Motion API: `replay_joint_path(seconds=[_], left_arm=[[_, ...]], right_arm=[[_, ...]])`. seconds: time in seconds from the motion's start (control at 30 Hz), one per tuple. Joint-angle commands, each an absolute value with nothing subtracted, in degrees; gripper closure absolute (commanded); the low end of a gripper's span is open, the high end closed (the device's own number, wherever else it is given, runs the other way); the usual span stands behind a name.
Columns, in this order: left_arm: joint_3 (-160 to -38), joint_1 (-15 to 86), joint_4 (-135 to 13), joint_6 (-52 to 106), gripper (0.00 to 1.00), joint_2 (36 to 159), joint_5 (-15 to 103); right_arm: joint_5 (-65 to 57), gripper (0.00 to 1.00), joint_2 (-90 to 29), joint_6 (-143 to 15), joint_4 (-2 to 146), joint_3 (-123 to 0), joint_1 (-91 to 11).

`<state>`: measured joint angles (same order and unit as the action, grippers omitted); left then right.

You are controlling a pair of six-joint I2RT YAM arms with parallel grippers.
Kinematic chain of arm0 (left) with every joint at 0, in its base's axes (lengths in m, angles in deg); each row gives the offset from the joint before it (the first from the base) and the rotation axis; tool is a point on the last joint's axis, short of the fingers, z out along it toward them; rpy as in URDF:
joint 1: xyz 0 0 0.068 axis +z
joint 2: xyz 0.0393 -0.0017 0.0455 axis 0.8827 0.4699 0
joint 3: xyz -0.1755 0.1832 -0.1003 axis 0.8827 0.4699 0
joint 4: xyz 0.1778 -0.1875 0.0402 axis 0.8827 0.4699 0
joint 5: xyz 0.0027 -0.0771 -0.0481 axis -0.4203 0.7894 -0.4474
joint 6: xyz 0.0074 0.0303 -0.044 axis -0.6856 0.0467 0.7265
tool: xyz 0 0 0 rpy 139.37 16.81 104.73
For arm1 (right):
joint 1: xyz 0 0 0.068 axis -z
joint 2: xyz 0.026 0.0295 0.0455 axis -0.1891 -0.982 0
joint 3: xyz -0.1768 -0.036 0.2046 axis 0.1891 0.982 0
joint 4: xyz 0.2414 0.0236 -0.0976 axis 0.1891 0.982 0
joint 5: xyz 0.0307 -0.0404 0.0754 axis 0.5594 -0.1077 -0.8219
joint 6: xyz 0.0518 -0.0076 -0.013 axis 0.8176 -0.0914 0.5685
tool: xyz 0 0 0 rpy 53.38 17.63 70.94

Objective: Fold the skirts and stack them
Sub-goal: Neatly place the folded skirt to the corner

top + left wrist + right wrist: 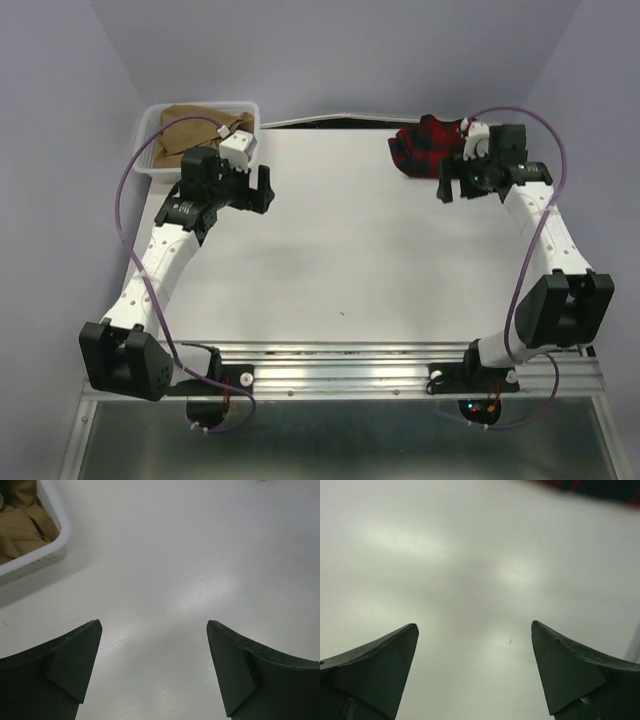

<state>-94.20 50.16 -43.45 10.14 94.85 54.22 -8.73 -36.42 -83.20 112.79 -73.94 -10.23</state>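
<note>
Nothing folded yet, nothing stacked. Far left: tan skirt (pixel 195 125) crumpled inside the white basket (pixel 252 108). Far right: red plaid skirt (pixel 424 140) bunched in a heap on the table (pixel 350 250), just beside the right gripper (pixel 452 186).

Left gripper (pixel 262 188) spread wide and holding nothing, hanging over bare table on the near side of the basket. Right gripper spread wide too, also empty, with only a thin strip of red plaid showing at the far edge of the wrist view.

Likely first job: getting the red plaid skirt out flat. To do that well, reach a little farther with the right gripper, far enough to close around a fold of cloth and not on air. Pinch an edge or a corner, not the fat middle of the heap. Pull slowly toward the near side, into the open middle of the table. Bring the left gripper over to take another corner, then pull apart gently to smooth the pleats. Watch for cloth slipping off the far edge. Leave the tan skirt in the basket until later.
</note>
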Motion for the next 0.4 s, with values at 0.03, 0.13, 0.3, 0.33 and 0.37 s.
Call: replay_joint_path(seconds=[0.03,0.13,0.3,0.33,0.37], left_arm=[[-87.8,50.4,-45.9,6.7,0.01,89.9,51.7],[-84.1,50.4,-47.0,6.2,0.01,88.4,50.4],[-80.9,50.4,-48.1,5.7,0.01,85.2,50.0],[-80.7,50.4,-47.9,5.6,0.01,85.1,50.3],[-80.7,50.5,-47.7,5.6,0.01,84.8,50.4]], right_arm=[[-12.7,0.0,-26.6,-83.5,115.5,-57.2,-10.2],[-13.0,0.0,-23.6,-81.9,113.3,-49.9,-10.2],[-13.8,0.0,-21.2,-79.7,112.1,-46.5,-10.2],[-14.1,0.0,-21.3,-79.3,111.9,-46.0,-10.2],[-14.5,0.0,-21.3,-78.9,111.9,-45.8,-10.2]])
